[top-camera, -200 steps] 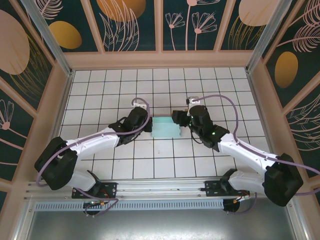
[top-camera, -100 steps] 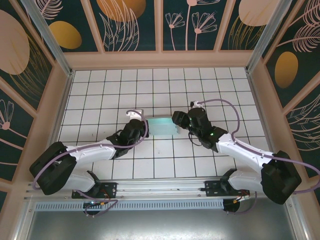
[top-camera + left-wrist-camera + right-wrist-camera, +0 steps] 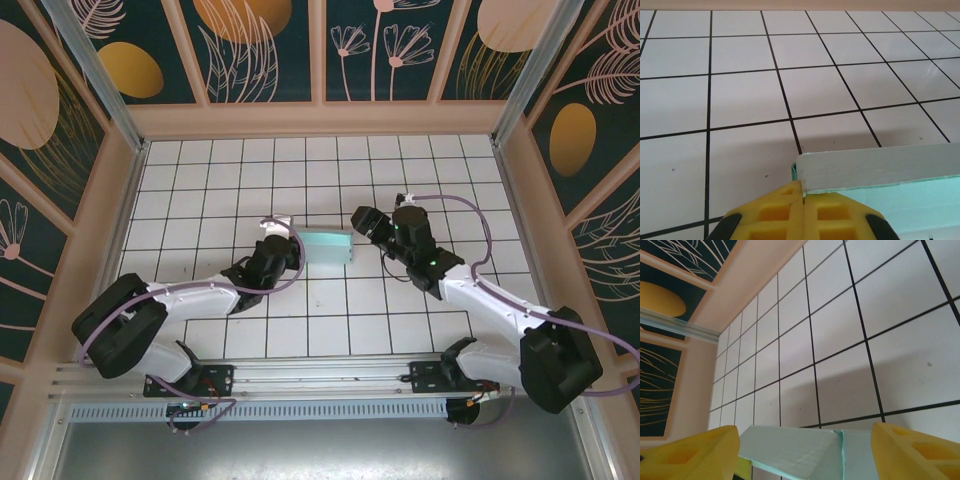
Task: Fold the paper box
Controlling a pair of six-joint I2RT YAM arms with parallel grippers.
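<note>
The paper box (image 3: 327,245) is held above the white tiled table (image 3: 200,180) between the two grippers. Its long axis runs straight from one to the other, so one short end faces each arm.

The left gripper (image 3: 292,245) is at the box's left end. In the left wrist view, its yellow fingers (image 3: 775,212) are pressed fully together, and the left gripper (image 3: 802,195) has its tips right against the near corner of the box (image 3: 880,167). From that corner a long pale wall stretches off to the gripper's right, with mint card showing just below it. The card is pinched between the closed tips.

The right gripper (image 3: 360,222) is at the opposite short end, angled in from the far side. In the right wrist view, the right gripper (image 3: 806,432) has its jaws spread wide. One finger (image 3: 690,455) is on one side and the other on the opposite side, and the end of the box (image 3: 790,452) lies between them, directly ahead of the palm. A creased corner of the box points up toward the camera. The card comes close to both fingers, but the view does not show whether they touch it.
</note>
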